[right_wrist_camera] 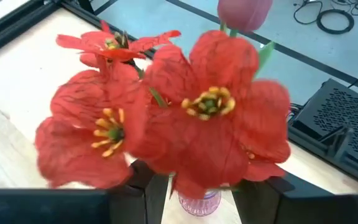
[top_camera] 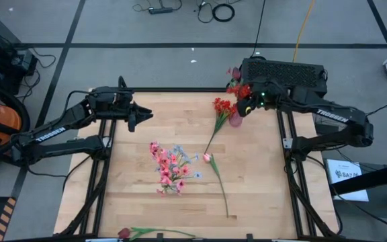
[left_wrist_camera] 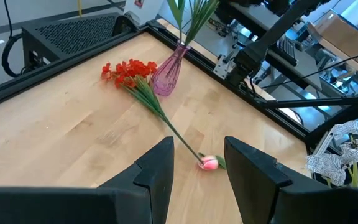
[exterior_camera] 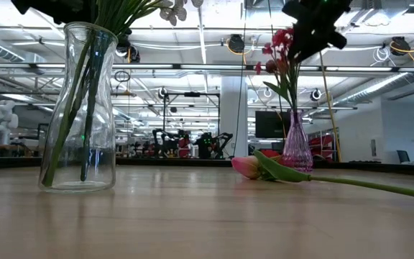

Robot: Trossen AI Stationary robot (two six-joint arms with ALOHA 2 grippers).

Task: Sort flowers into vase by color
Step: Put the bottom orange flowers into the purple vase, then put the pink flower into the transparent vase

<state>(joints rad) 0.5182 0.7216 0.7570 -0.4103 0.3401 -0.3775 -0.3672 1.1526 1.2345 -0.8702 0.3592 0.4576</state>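
A pink glass vase [top_camera: 236, 119] stands at the table's far right and holds red blossoms [top_camera: 240, 89] and a pink bud [top_camera: 234, 72]; it also shows in the low view [exterior_camera: 297, 147]. My right gripper [right_wrist_camera: 201, 186] is just above the vase's mouth, fingers apart on either side of the stems. The red blossoms [right_wrist_camera: 185, 118] hide the stems there. A red spray [top_camera: 222, 105] lies on the table beside the vase. A pink bud [top_camera: 207, 158] on a long stem lies mid-table. A clear vase [exterior_camera: 81, 108] holds pink and pale blue sprays [top_camera: 170, 168]. My left gripper [left_wrist_camera: 197, 168] is open and empty, at the far left.
A red bud on a stem [top_camera: 125, 233] lies at the table's near edge. A black box [top_camera: 284, 70] stands behind the far right corner. Bare wood shows at the near right [top_camera: 261, 195] and near left [top_camera: 123, 195].
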